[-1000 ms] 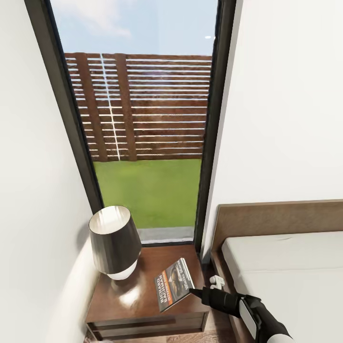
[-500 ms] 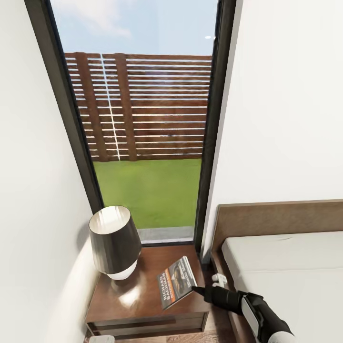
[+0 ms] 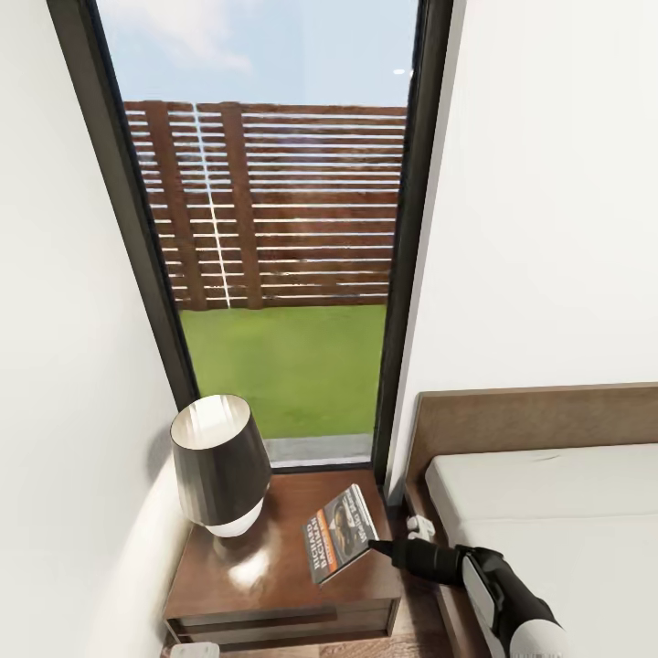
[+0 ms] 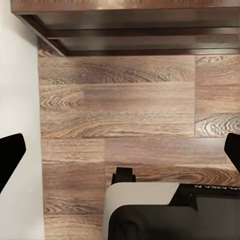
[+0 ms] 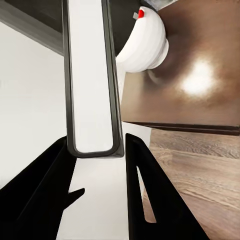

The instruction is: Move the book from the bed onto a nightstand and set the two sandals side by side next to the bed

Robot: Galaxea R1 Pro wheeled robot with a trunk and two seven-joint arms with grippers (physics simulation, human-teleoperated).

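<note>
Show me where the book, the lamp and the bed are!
book (image 3: 341,546), head view, middle of its cover.
lamp (image 3: 219,461), head view, side of its dark shade.
bed (image 3: 548,493), head view, bare off-white mattress.

head cam high over nightstand (image 3: 274,585), wrist cams close

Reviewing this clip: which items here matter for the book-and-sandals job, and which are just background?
Job: dark paperback book with orange band, glossy reddish-brown wood nightstand, low bed with off-white mattress, right claw gripping the book.
Background: dark-shaded table lamp, tall dark-framed window.
</note>
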